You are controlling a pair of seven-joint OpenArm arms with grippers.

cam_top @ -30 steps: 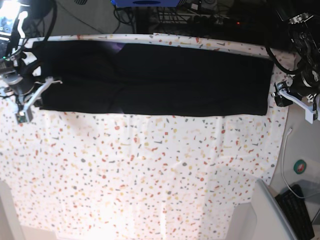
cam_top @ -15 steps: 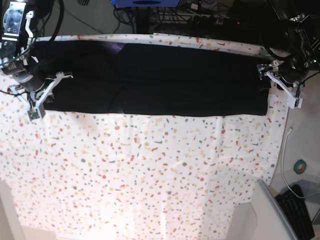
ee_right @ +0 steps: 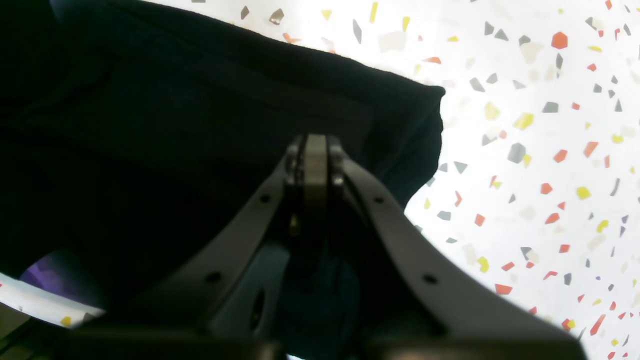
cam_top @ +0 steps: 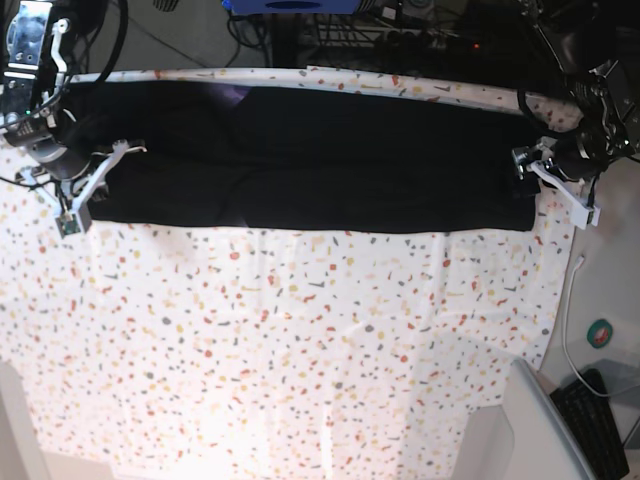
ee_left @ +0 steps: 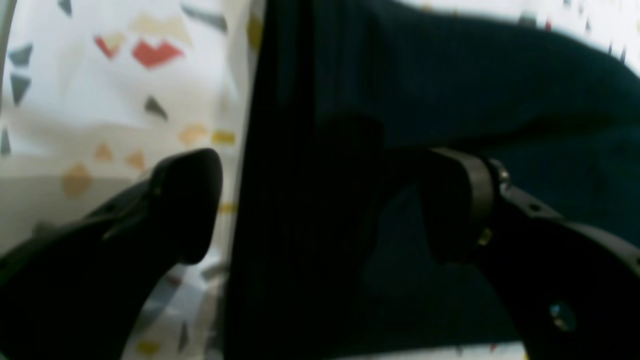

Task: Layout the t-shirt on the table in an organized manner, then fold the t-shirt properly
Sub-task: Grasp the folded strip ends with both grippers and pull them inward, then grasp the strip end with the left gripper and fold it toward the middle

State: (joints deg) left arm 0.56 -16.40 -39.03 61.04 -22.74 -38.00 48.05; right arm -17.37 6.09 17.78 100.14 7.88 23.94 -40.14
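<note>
The black t-shirt (cam_top: 310,160) lies as a long flat band across the far part of the speckled table (cam_top: 300,340). My left gripper (cam_top: 527,185) is at its right end and stands open. In the left wrist view, the left gripper (ee_left: 320,200) straddles the shirt's edge (ee_left: 300,150): one finger (ee_left: 185,200) over the table cloth (ee_left: 75,100), the other finger (ee_left: 460,200) over the black cloth. My right gripper (cam_top: 98,185) is at the shirt's left end. Its fingertips (ee_right: 310,160) are shut together over the shirt (ee_right: 175,125) near a corner. A bit of purple print (ee_right: 45,270) shows.
Cables and dark equipment (cam_top: 400,30) lie beyond the table's far edge. To the right of the table are a white cable (cam_top: 568,310), a keyboard (cam_top: 598,425) and a grey panel (cam_top: 540,430). The speckled cloth (ee_right: 550,150) spreads towards the near side.
My left gripper has opened and come in from the table's right edge onto the shirt's right end. My right gripper has barely moved at the shirt's left end, still shut.
</note>
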